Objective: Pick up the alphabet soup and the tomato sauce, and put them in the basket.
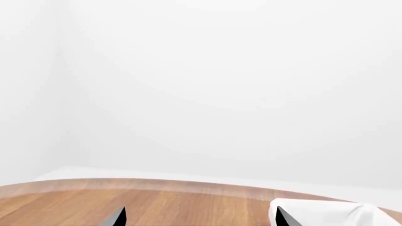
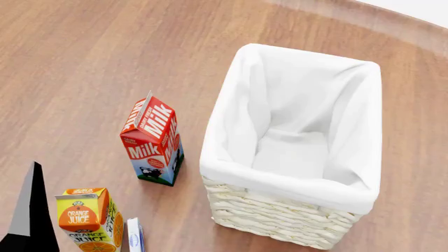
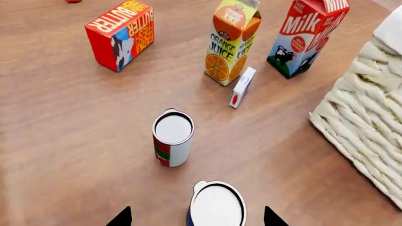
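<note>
Right gripper [image 3: 196,220] was spread wide, fingertips either side of the alphabet soup [image 3: 217,206], not gripping it. Left gripper [image 1: 199,219] was open and empty above the desk [image 1: 157,200]. Tomato sauce [image 3: 172,137] stood upright just beyond the soup; the basket [image 2: 294,131] held neither can.

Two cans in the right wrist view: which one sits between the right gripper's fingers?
The blue alphabet soup, its pale lid between the two fingers. The tomato sauce, red and green, stands farther out.
</note>
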